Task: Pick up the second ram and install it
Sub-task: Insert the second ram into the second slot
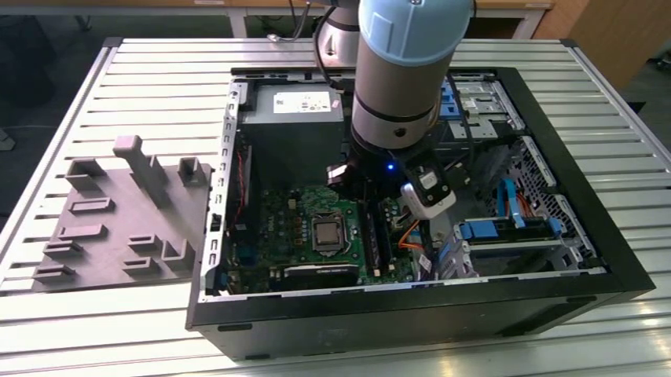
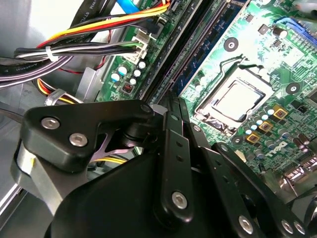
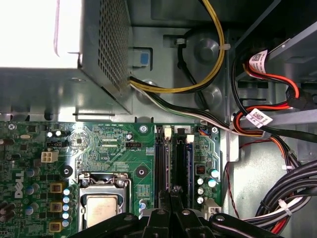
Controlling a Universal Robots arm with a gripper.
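Observation:
My gripper [image 1: 367, 207] reaches down into the open computer case [image 1: 419, 310], just above the green motherboard [image 1: 298, 216]. Its two black fingers stand close together in both wrist views, gripper [image 2: 174, 101] and gripper [image 3: 171, 191]. They are closed on the thin dark edge of the second ram [image 3: 174, 163]. The ram [image 2: 198, 49] runs on edge along the line of the long black memory slots beside the processor socket [image 3: 101, 208]. In the exterior view it is a dark strip, the ram [image 1: 375, 239], below the fingers. Whether it is seated in a slot I cannot tell.
Orange, yellow and black cables [image 1: 414, 236] lie close to the slots on the exterior view's right, with blue drive brackets [image 1: 493, 229] beyond. The power supply [image 1: 294, 102] fills the case's far left corner. A grey holding fixture [image 1: 115, 224] sits on the slatted table at the exterior view's left.

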